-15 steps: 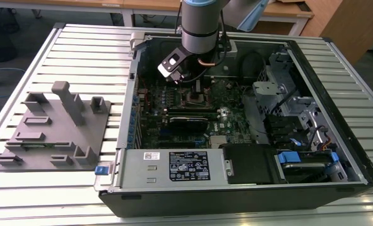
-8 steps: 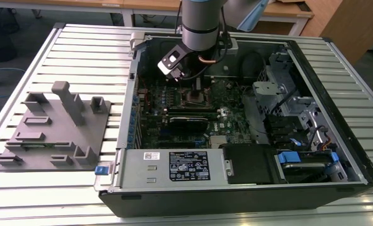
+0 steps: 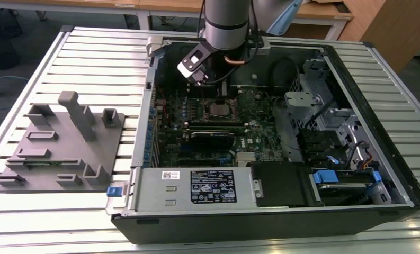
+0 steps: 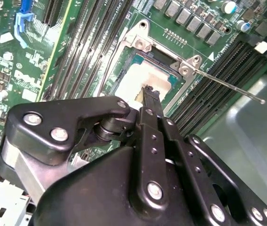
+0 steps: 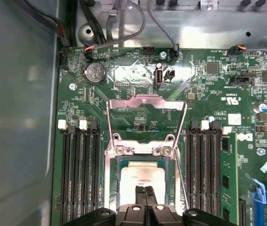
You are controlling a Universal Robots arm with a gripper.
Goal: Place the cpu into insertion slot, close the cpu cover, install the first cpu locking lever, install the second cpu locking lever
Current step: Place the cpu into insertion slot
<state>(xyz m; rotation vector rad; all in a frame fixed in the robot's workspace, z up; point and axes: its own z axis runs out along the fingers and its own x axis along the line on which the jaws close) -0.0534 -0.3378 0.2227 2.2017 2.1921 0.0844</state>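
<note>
In the exterior view, I saw the gripper (image 3: 220,98) low inside the open computer case (image 3: 379,174), just above the insertion slot (image 3: 217,110). In the second wrist view, its fingers were pinched together on nothing, tips over the cpu (image 4: 134,80). In the first wrist view, the cpu sat in the slot and the cpu cover (image 5: 145,100) was flipped open.

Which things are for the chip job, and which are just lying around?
For the job: dull silver square cpu; silver-rimmed dark insertion slot; open silver frame cpu cover; thin metal locking lever; black gripper.
Lying about: grey plastic block; round silver coin battery; long black card slots.
</note>
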